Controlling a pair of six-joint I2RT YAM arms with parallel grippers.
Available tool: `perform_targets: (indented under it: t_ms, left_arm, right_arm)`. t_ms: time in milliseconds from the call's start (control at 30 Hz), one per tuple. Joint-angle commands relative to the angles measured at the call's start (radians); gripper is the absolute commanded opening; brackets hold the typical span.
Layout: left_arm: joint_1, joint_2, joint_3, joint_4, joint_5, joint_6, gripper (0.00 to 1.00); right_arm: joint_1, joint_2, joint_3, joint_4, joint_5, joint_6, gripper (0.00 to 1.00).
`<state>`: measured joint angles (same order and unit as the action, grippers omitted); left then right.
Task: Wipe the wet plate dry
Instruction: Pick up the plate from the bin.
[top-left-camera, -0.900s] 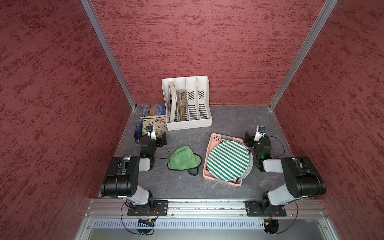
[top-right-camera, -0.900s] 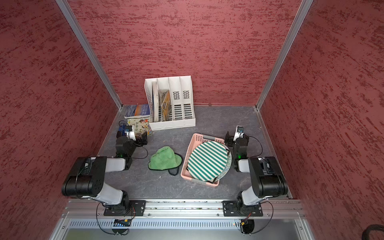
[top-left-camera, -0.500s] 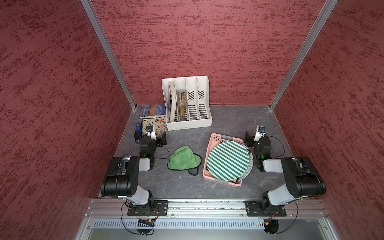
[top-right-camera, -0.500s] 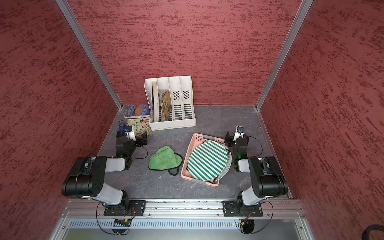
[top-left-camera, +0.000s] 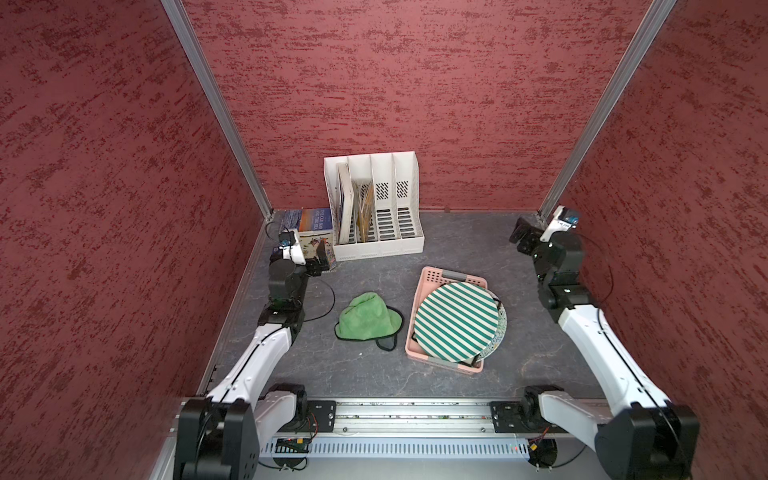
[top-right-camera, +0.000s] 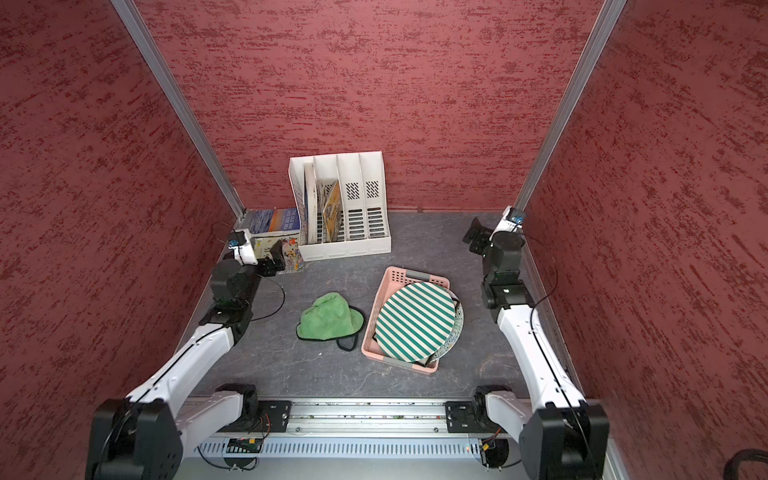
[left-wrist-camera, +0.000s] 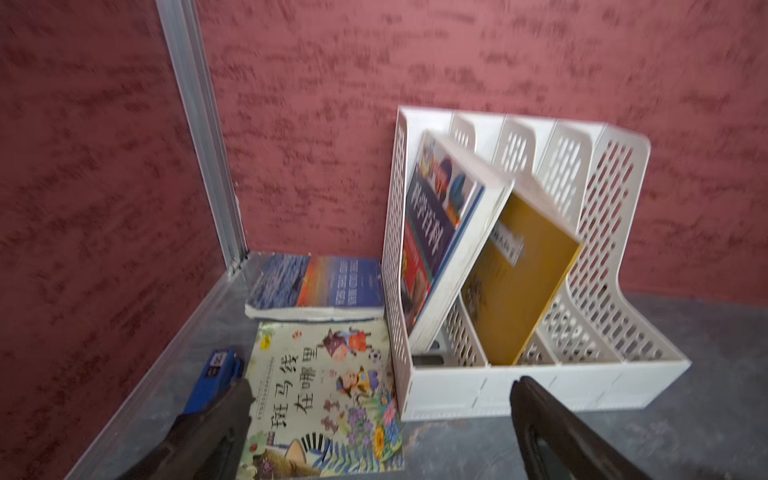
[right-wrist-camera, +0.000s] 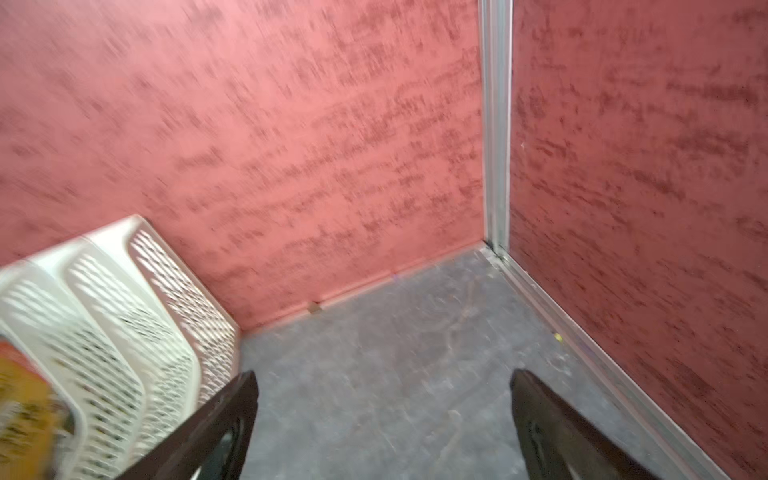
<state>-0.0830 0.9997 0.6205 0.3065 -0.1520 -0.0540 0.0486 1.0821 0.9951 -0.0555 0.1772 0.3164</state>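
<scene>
We are noting both pincers standing apart and empty: left gripper (left-wrist-camera: 382, 386), right gripper (right-wrist-camera: 382, 378). The striped plate (top-left-camera: 457, 318) is lying in the pink basket (top-left-camera: 434, 273), nearer the right arm. The green cloth (top-left-camera: 368, 318) is lying just beside the basket, on the left arm's side.

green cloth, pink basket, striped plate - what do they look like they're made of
Green cloth: soft fuzzy fabric, probably microfibre; it lies slumped in folds, with a dark stitched edge. Pink basket: matte moulded plastic, going by its perforated wall and uniform colour. Striped plate: hard and smooth, green and white stripes; ceramic or melamine, the look leaves that open.
</scene>
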Motion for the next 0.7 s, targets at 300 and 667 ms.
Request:
perform_targets:
  t_ms: [300,667]
  left_arm:
    - [-0.522,0.123,0.382,-0.921,-0.200,-0.656,1.00]
    - [-0.777,0.399,0.427,-0.852,-0.006,-0.718,1.00]
  right_arm:
    - [0.121,0.133,0.371,-1.248,-0.325,0.283,0.89]
    - [0.166,-0.004,0.197,-1.389,-0.445,0.234,0.63]
